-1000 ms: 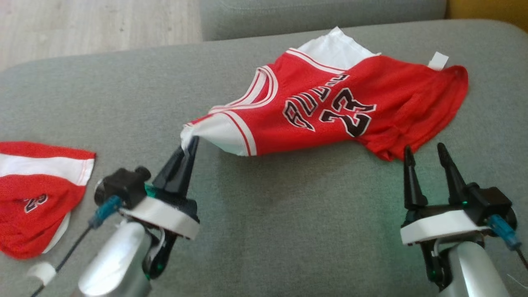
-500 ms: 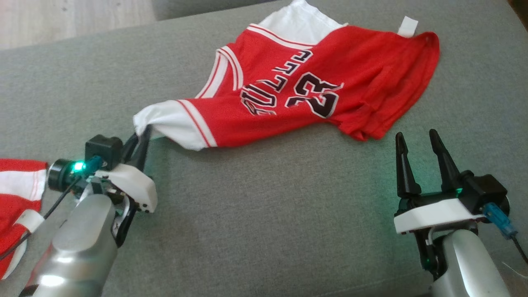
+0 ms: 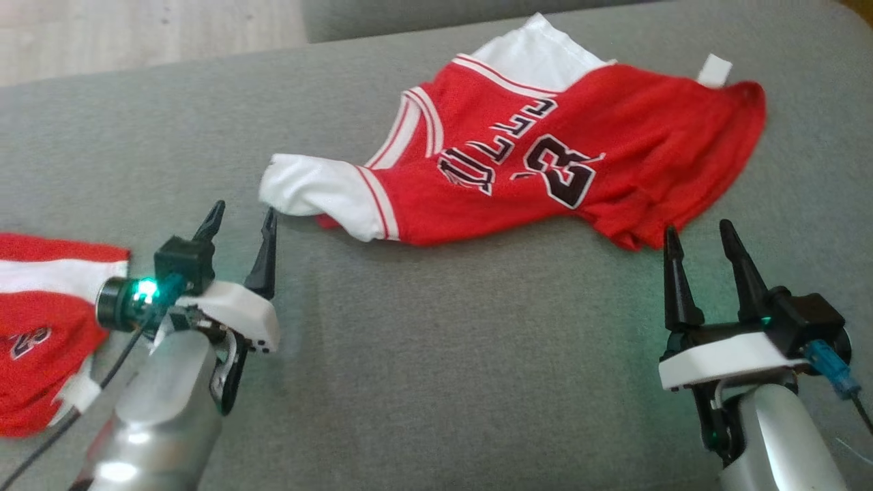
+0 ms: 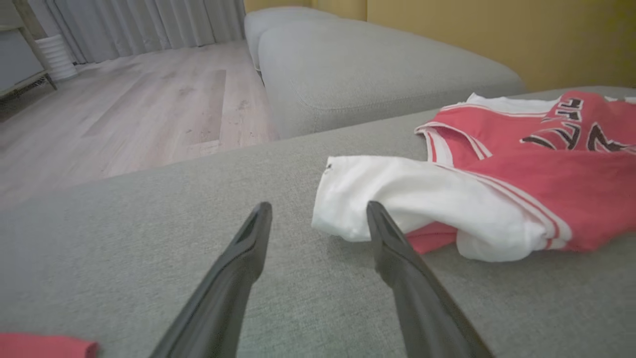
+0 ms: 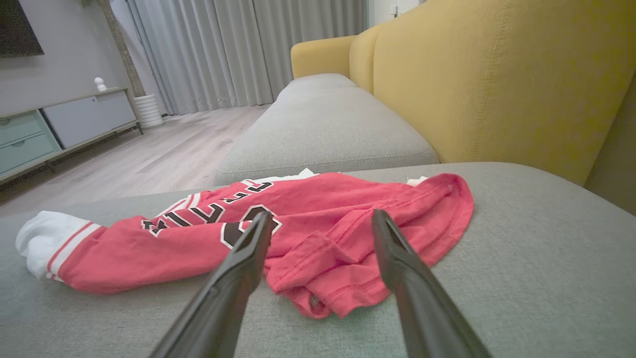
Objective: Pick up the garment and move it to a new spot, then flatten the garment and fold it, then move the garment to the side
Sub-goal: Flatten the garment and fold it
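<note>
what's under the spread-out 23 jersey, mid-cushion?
The red jersey lies straight on the grey sofa cushion, and nothing pokes out along its edges. Anything flat beneath it would be hidden by the cloth.

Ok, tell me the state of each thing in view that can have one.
jersey: rumpled, unfolded, lying loose on the sofa cushion
second red garment: bunched up at the left, untouched
left gripper: fingers open, empty, beside the white sleeve
right gripper: fingers open, empty, near the jersey's hem
</note>
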